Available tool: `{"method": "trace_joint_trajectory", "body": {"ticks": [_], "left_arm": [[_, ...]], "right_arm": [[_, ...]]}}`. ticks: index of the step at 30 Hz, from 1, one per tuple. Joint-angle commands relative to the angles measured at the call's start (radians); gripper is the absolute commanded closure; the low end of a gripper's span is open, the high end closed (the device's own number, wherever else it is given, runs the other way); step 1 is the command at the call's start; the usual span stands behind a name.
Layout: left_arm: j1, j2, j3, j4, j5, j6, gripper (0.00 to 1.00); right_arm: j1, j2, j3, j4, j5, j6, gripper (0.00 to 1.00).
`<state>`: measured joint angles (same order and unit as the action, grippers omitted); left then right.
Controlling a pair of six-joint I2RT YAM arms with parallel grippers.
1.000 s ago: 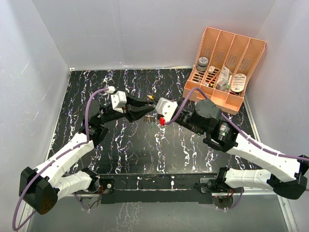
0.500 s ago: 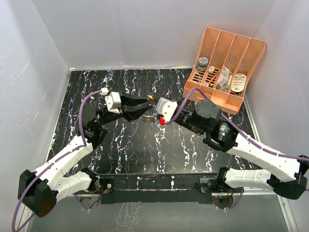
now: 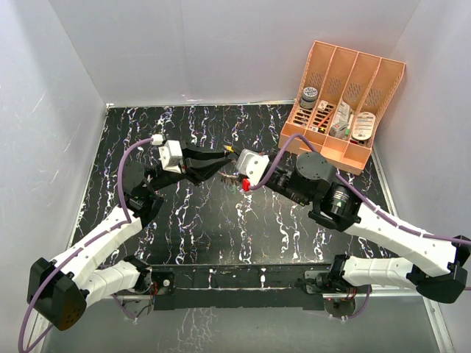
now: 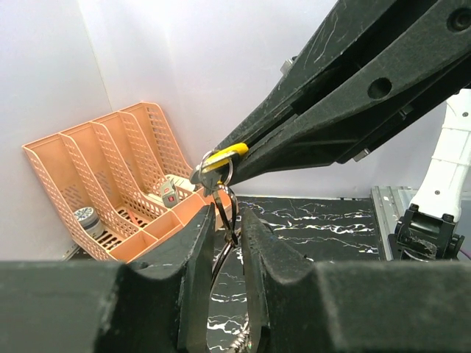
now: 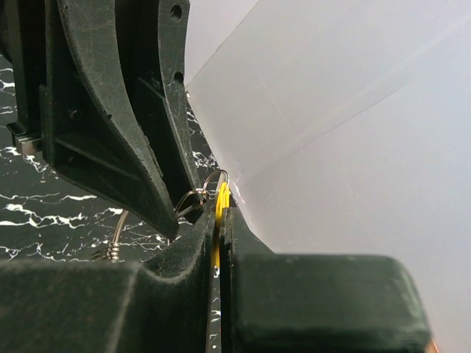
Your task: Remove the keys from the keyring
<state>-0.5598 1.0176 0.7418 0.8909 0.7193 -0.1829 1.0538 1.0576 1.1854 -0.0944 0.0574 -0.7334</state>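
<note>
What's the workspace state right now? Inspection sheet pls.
surface: black marbled table; both arms meet above its middle
job's things: yellow key pinched by right gripper; keyring wire runs between the fingers of left gripper; green key not made out
clutter: organizer at far right, small items in its front slots
grippers: right shut on yellow key; left narrow gap, grip unclear
cables: purple cables along both arms, no snag seen
surroundings: white walls

Yellow key (image 5: 221, 197) mostly buried inside right gripper (image 5: 220, 215); keyring (image 5: 120, 234), at its 8 o'clock, partly behind left gripper (image 5: 184, 213).
</note>
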Motion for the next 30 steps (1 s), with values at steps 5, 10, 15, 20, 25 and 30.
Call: {"method": "trace_joint_trajectory", "body": {"ticks": [5, 10, 15, 20, 25, 30], "left_arm": [[0.002, -0.005, -0.002, 0.025, 0.021, 0.006, 0.86], [0.002, 0.002, 0.008, 0.008, 0.032, 0.010, 0.89], [0.002, 0.000, 0.005, -0.016, 0.024, 0.021, 0.79], [0.002, -0.003, 0.008, -0.027, 0.017, 0.033, 0.74], [0.002, 0.001, 0.016, -0.042, 0.037, 0.049, 0.72], [0.002, 0.012, 0.026, -0.032, 0.064, 0.053, 0.73]], "right_arm": [[0.002, -0.009, 0.006, 0.101, 0.021, -0.010, 1.00], [0.002, -0.014, 0.003, 0.104, 0.022, -0.010, 1.00], [0.002, -0.014, 0.003, 0.105, 0.022, -0.011, 1.00], [0.002, -0.013, 0.002, 0.105, 0.024, -0.011, 1.00], [0.002, -0.013, 0.002, 0.105, 0.019, -0.011, 1.00], [0.002, -0.013, 0.002, 0.105, 0.021, -0.011, 1.00]]}}
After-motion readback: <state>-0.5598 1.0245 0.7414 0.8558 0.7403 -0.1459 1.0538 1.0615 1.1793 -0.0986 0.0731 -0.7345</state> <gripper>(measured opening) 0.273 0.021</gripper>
